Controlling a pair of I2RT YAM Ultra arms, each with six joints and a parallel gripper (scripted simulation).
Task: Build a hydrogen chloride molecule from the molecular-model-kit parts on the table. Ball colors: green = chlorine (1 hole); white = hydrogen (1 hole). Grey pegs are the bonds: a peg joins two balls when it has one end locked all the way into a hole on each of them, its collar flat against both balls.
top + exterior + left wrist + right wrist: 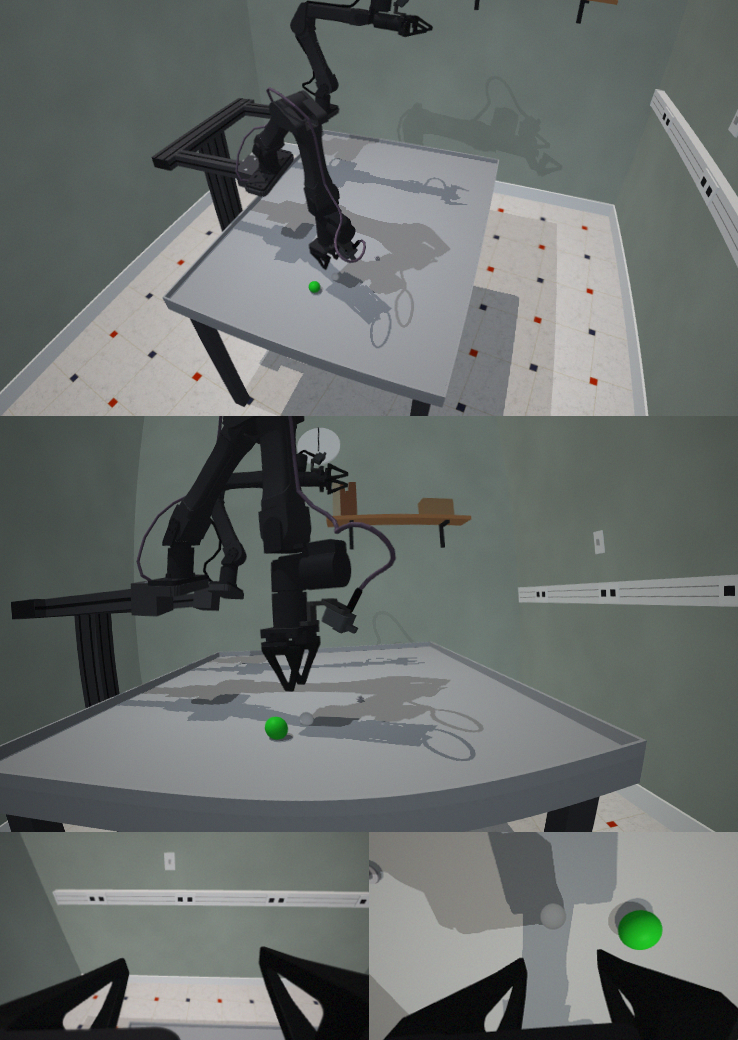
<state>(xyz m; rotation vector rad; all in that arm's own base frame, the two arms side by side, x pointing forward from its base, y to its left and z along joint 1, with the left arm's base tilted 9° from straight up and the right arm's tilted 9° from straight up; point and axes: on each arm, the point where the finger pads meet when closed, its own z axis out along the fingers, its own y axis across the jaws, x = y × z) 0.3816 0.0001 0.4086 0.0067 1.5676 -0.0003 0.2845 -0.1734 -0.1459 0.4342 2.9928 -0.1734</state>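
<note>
A green ball (314, 286) (276, 728) (640, 929) rests on the table, with no hole visible. The smaller white ball (335, 276) (305, 718) (553, 916), looking grey in the arm's shadow, rests beside it with a gap. A grey peg (377, 258) (360, 699) (375, 874) is apart from both balls, at the left edge of the right wrist view. My right gripper (329, 259) (295, 685) (560, 961) points down above the table near the balls, part-open and empty. My left gripper (430, 27) (346, 481) (190, 960) is wide open and empty, high up and far from the parts.
The grey table (248, 289) (206, 772) has a low raised rim. Arm shadows cross its top around the white ball and peg. Both arms stand on a dark frame (198, 131) (62, 603) at one table edge. A wall shelf (397, 520) is in the background.
</note>
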